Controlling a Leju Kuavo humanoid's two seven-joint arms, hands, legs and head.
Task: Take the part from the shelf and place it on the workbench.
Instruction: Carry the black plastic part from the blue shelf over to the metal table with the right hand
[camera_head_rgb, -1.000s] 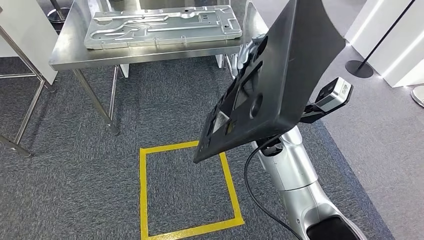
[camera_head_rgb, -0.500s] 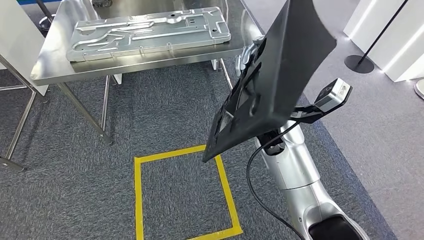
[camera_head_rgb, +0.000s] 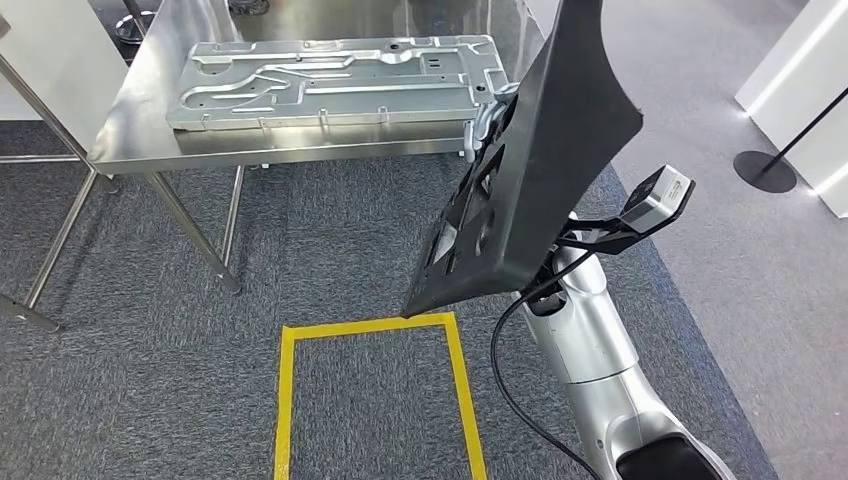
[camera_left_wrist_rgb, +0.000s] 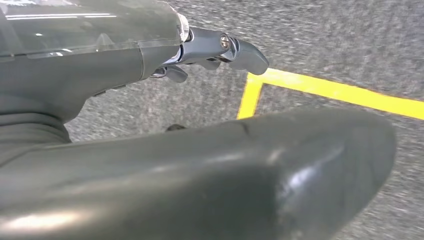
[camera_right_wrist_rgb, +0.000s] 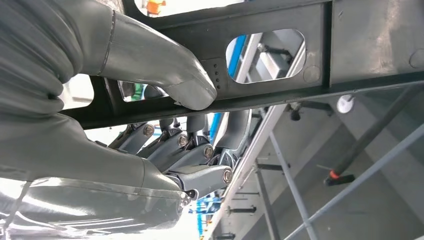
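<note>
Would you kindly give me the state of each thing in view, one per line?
Black moulded plastic panel: held off the floor, tilted on edge.
Right robot hand: thumb and fingers clamp the panel's bar.
Left robot hand: hangs over the carpet, holding nothing.
Silver stamped metal plate: lying flat on the steel workbench.

Tilted black part (camera_head_rgb: 540, 170) near workbench (camera_head_rgb: 140, 130)
</note>
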